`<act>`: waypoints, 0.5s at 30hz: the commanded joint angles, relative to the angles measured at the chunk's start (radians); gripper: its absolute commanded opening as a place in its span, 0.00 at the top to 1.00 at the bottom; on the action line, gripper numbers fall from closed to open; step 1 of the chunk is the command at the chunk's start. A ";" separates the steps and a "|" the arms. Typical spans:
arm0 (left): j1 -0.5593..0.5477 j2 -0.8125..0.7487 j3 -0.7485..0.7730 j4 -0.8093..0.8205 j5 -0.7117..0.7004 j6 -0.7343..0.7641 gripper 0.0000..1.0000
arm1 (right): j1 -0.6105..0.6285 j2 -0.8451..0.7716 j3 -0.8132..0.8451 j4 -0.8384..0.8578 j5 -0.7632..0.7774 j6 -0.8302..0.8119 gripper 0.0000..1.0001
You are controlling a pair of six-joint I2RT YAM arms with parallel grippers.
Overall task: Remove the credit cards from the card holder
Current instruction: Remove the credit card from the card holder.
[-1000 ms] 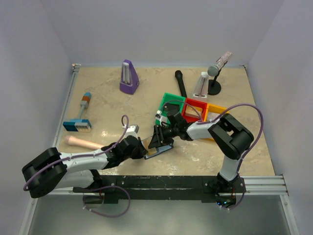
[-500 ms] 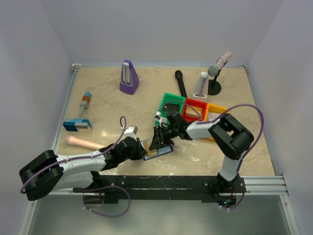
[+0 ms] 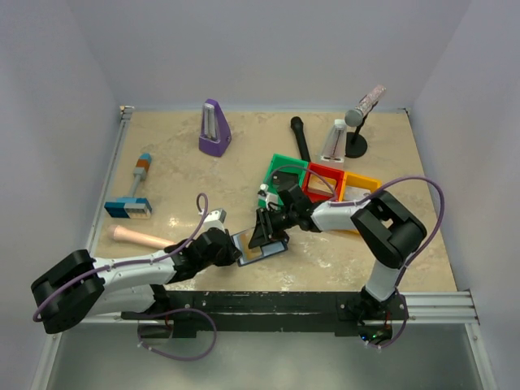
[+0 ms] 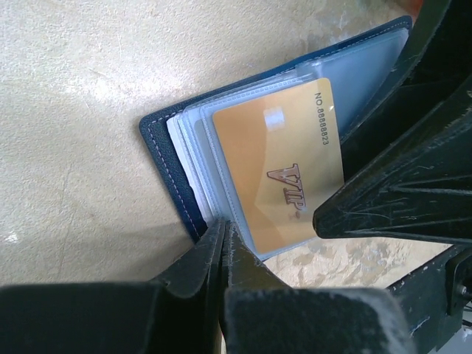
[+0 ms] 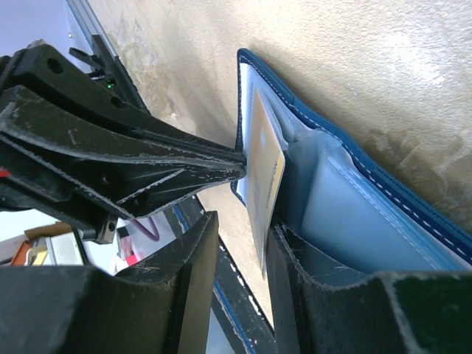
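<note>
The dark navy card holder (image 3: 280, 244) lies open near the table's front middle, pale clear sleeves fanned out. A gold "VIP" credit card (image 4: 284, 169) sits in the top sleeve; other cards cannot be made out. My left gripper (image 3: 238, 254) is shut on the lower left edge of the holder's sleeves (image 4: 193, 147), fingertips (image 4: 214, 240) pressed together. My right gripper (image 3: 264, 233) is open over the holder's right half. In the right wrist view the gold card's edge (image 5: 267, 192) stands between its fingers (image 5: 295, 258), close to the right one, against the holder's blue cover (image 5: 413, 210).
Green (image 3: 284, 172), red (image 3: 323, 183) and orange (image 3: 359, 185) bins stand just behind the right gripper. A purple metronome (image 3: 214, 128), a black stick (image 3: 301, 138) and a microphone on a stand (image 3: 359, 122) are at the back. A pink cylinder (image 3: 142, 237) and a blue tool (image 3: 130, 205) lie left.
The left gripper has closed on the holder's edge. The holder now lies more open, and the gold card's face shows from above.
</note>
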 commanded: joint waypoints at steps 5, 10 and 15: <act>0.000 0.011 -0.009 -0.035 -0.032 -0.015 1.00 | -0.014 -0.072 -0.004 0.011 -0.023 -0.018 0.65; 0.000 0.009 -0.015 -0.035 -0.034 -0.020 1.00 | -0.018 -0.079 -0.010 0.011 -0.018 -0.016 0.67; 0.000 0.006 -0.019 -0.035 -0.035 -0.024 1.00 | -0.029 -0.092 -0.024 0.011 -0.016 -0.018 0.68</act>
